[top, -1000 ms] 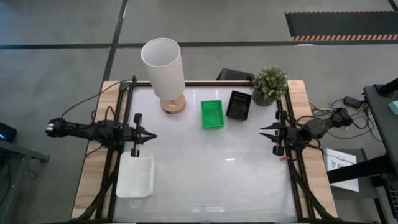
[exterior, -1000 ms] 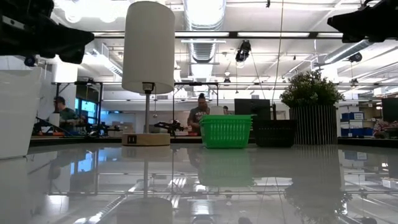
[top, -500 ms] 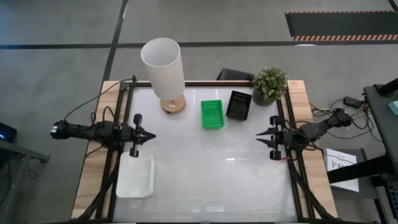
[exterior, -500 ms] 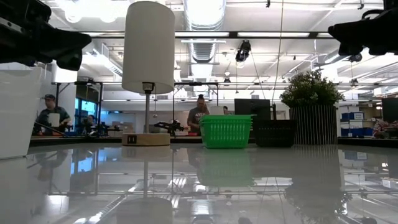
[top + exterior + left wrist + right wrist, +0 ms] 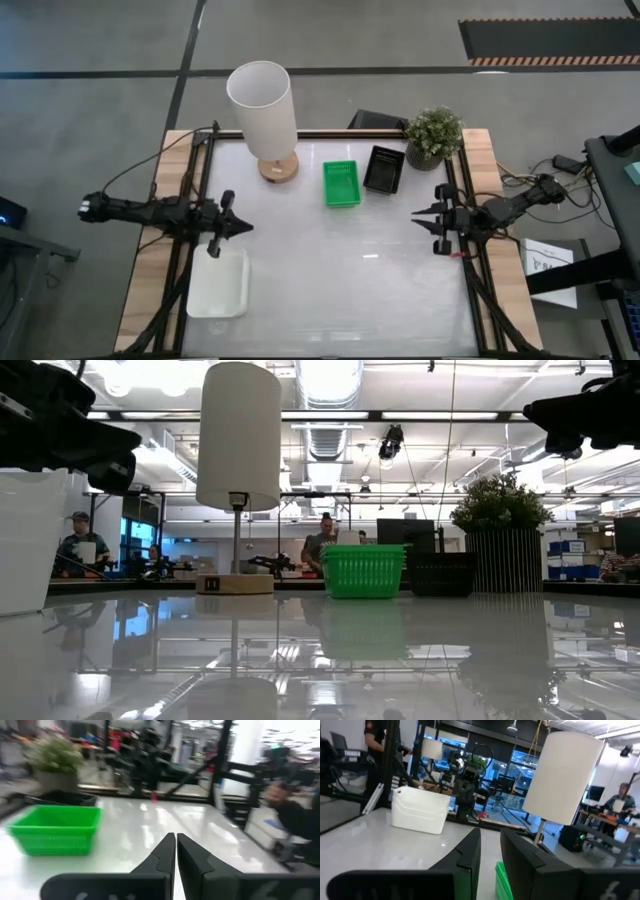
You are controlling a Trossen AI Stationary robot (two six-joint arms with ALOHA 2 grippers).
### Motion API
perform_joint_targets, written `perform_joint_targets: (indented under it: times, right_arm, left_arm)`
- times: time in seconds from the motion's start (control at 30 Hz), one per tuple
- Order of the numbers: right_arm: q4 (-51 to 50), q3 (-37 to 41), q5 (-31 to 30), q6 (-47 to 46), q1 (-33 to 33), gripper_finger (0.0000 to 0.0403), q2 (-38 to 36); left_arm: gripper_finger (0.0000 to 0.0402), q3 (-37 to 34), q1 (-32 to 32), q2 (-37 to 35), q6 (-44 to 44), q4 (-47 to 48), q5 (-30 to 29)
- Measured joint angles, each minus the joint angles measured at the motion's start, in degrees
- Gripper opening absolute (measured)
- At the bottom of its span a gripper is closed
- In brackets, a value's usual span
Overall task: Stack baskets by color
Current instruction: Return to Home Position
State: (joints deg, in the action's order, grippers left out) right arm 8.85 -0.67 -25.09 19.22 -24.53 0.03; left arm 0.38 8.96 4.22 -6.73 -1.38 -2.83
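A bright green basket (image 5: 341, 184) and a black basket (image 5: 384, 169) stand side by side on their bottoms at the table's far middle. A larger white basket (image 5: 218, 282) rests flat near the left front. My left gripper (image 5: 245, 226) hovers shut just beyond the white basket's far edge, pointing level toward the table's right; its wrist view shows the shut fingers (image 5: 176, 836) and the green basket (image 5: 55, 827) ahead. My right gripper (image 5: 413, 214) hovers at the right side, pointing left, its fingers (image 5: 490, 831) a little apart with nothing between them.
A tall white lamp (image 5: 262, 110) on a wooden foot stands at the far left, and a potted plant (image 5: 433, 135) at the far right beside the black basket. Black frame rails run along both side edges. The table's middle and near right lie bare. People work in the room behind.
Both grippers have sunk a little toward the table. My left gripper has rolled about its own pointing line and stays shut. My right gripper has otherwise hardly moved. No basket has moved.
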Motion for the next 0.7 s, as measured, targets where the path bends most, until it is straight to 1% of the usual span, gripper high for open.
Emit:
perform_joint_targets:
  times: [0.03,0.1,0.17,0.27,0.37,0.7]
  right_arm:
    - [0.02,0.00,0.00,-0.68,0.00,0.0068,0.00]
    - [-0.13,0.00,-0.03,-2.70,-0.02,0.0068,0.09]
    - [-0.85,0.02,-0.11,-4.09,-0.02,0.0068,0.09]
    - [-3.25,0.02,-0.47,-4.54,-0.02,0.0068,0.04]
    - [-4.29,0.02,-0.47,-5.22,-0.07,0.0068,0.13]
    - [-4.34,0.04,-0.47,-6.64,-0.07,0.0068,0.80]
  left_arm:
    - [0.0000,0.00,0.04,0.13,-0.78,0.17,1.11]
    - [0.0000,0.00,0.04,0.82,-1.76,0.04,1.23]
    - [0.0000,-0.02,0.06,1.34,-0.41,-0.08,1.22]
    - [0.0000,-0.04,0.04,1.69,2.43,-1.58,-0.16]
    - [0.0000,-0.04,0.04,1.69,2.78,-2.36,-2.27]
    - [0.0000,-0.09,0.04,1.92,2.84,-2.61,-2.29]
